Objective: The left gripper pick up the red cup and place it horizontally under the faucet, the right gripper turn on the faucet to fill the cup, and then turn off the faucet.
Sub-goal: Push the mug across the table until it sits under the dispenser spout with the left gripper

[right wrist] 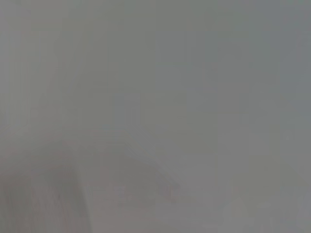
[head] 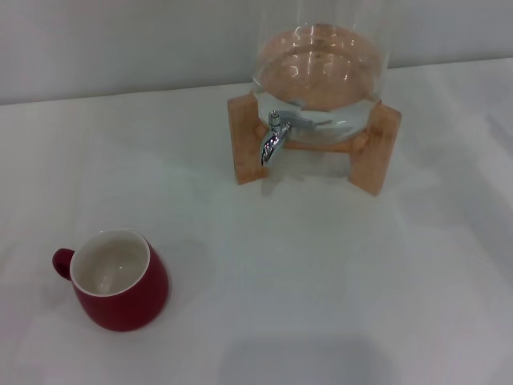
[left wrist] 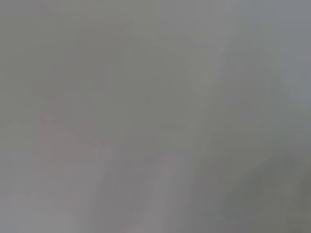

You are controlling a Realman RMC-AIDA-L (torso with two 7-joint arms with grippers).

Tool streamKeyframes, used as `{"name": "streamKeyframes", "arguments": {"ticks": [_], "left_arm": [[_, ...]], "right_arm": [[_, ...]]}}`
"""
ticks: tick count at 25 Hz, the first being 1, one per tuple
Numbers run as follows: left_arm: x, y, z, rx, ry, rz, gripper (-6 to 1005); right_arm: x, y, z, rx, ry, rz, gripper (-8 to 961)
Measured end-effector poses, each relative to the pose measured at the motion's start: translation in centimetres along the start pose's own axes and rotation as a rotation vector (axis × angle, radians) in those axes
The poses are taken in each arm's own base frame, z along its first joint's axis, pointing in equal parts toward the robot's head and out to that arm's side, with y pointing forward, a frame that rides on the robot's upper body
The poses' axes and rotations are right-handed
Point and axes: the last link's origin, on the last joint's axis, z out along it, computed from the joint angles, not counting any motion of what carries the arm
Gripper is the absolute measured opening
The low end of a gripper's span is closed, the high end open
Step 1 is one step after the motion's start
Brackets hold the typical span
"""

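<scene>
The red cup (head: 119,280) stands upright on the white table at the near left in the head view, its cream inside showing and its small handle pointing left. The chrome faucet (head: 273,138) juts from the front of a clear glass dispenser (head: 319,68) on a wooden stand (head: 377,148) at the back, right of centre. Its spout points down over bare table. Neither gripper shows in the head view. Both wrist views show only a blank grey surface.
The white table (head: 321,281) stretches between the cup and the dispenser. A pale wall (head: 120,40) rises behind the table's far edge.
</scene>
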Motion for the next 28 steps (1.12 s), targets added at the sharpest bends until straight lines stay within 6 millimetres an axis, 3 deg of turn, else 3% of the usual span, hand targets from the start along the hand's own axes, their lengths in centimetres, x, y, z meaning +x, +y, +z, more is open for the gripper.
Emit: {"name": "streamKeyframes", "arguments": {"ticks": [19, 28], "left_arm": [[-4.9, 2.5, 0.7, -0.017, -0.132, 0.045, 853], [-5.8, 3.4, 1.5, -0.044, -0.157, 0.082, 852]], "right_arm": [[-0.4, 0.1, 0.4, -0.006, -0.007, -0.007, 632], [-0.5, 0.1, 0.4, -0.005, -0.015, -0.009, 632]]}}
